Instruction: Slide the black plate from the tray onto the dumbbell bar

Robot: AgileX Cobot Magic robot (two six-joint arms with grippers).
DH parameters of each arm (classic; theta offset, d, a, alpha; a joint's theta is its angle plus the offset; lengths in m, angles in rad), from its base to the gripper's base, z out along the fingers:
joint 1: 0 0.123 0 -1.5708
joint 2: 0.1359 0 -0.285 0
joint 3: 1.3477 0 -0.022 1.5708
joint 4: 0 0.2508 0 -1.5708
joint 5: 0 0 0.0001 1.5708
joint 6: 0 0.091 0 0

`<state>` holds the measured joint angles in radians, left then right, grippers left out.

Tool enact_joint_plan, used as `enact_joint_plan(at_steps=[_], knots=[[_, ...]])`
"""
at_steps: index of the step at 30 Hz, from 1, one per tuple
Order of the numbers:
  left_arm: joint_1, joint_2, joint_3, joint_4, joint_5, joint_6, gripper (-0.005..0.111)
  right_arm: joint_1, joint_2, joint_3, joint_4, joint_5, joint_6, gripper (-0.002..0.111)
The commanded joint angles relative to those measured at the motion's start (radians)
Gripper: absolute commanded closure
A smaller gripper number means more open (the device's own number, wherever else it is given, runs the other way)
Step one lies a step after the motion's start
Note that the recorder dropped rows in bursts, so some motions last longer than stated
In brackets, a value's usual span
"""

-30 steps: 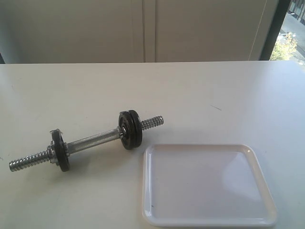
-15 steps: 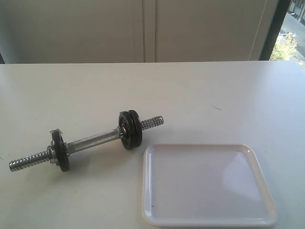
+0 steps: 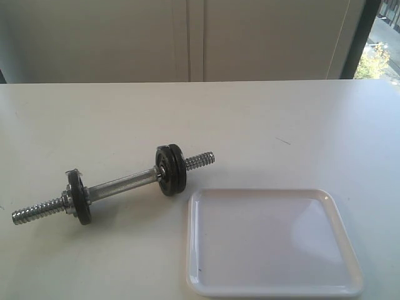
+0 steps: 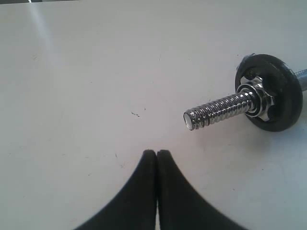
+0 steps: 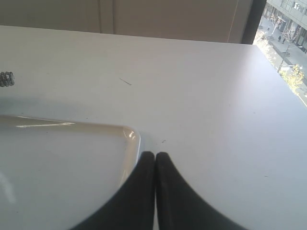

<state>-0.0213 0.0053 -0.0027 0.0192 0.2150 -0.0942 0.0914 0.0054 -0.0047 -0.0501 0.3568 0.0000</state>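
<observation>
Dumbbell bar (image 4: 218,108) lies just ahead of the clenched, empty left hand (image 4: 156,154), threaded end toward it; the right hand (image 5: 155,155), also clenched, sits farther off.

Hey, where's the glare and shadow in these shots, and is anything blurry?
Exterior view: a pale sheen on the glossy white rectangular tray, a soft shadow under the chrome threaded dumbbell bar. Right wrist view: a bright streak along the tray's rim. Left wrist view: the bar's threads glint; nothing looks blurred.

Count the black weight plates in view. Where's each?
3. One plate sits on the dumbbell bar near its left end; what looks like two more, pressed together, near its right end. The tray holds none.
</observation>
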Motion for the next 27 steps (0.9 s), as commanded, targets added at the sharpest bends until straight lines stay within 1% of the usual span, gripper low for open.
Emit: enact_joint_plan(at_steps=[1,11,18,27], knots=[[-0.002,-0.005,0.003,0.002,-0.003,0.001,0.107,-0.004,-0.005,0.005,-0.002,-0.016,0.0,0.108],[-0.002,-0.005,0.003,0.002,-0.003,0.001,0.107,-0.004,-0.005,0.005,-0.002,-0.023,0.0,0.108],[-0.002,-0.005,0.003,0.002,-0.003,0.001,0.107,-0.004,-0.005,0.005,-0.002,-0.023,0.139,0.108],[-0.002,-0.005,0.003,0.002,-0.003,0.001,0.107,-0.004,-0.005,0.005,0.0,-0.023,0.143,0.108]])
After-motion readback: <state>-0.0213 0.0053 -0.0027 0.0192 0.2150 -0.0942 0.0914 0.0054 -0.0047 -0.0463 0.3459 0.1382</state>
